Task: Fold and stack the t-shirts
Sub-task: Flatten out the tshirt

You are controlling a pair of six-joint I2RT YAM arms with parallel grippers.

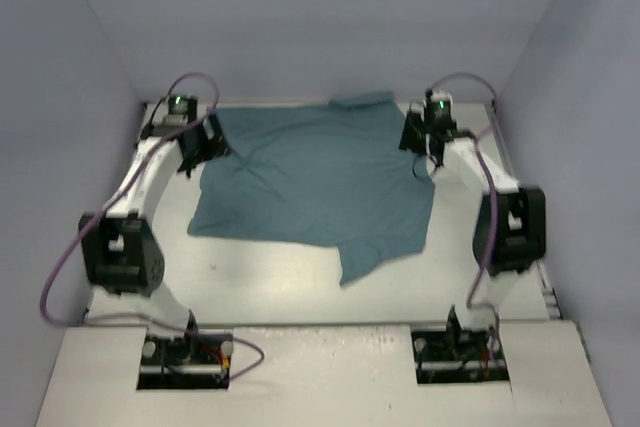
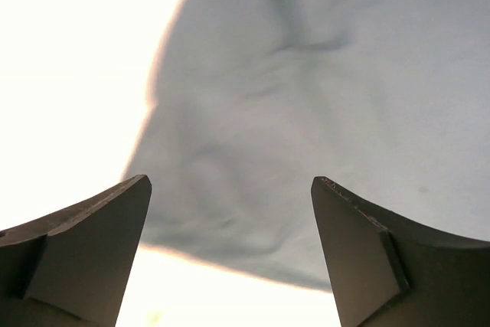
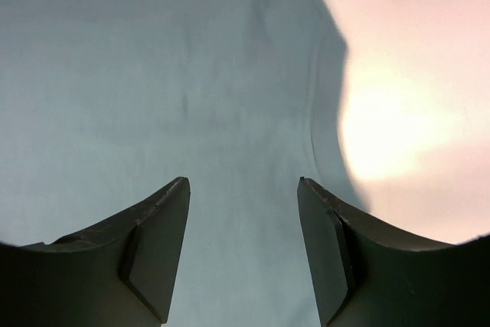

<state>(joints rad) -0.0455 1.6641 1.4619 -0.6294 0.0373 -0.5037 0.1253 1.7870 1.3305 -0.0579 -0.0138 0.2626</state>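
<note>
The teal t-shirt lies spread on the white table, one sleeve pointing toward the near edge and one at the far edge. My left gripper hovers over the shirt's far left corner, jaws open and empty; the left wrist view shows the cloth's edge between the fingers. My right gripper hovers over the shirt's far right edge, open and empty; in the right wrist view the cloth fills the gap between the fingers.
The white table is walled by pale blue panels at the left, back and right. Purple cables loop from both arms. The arm bases sit at the near edge.
</note>
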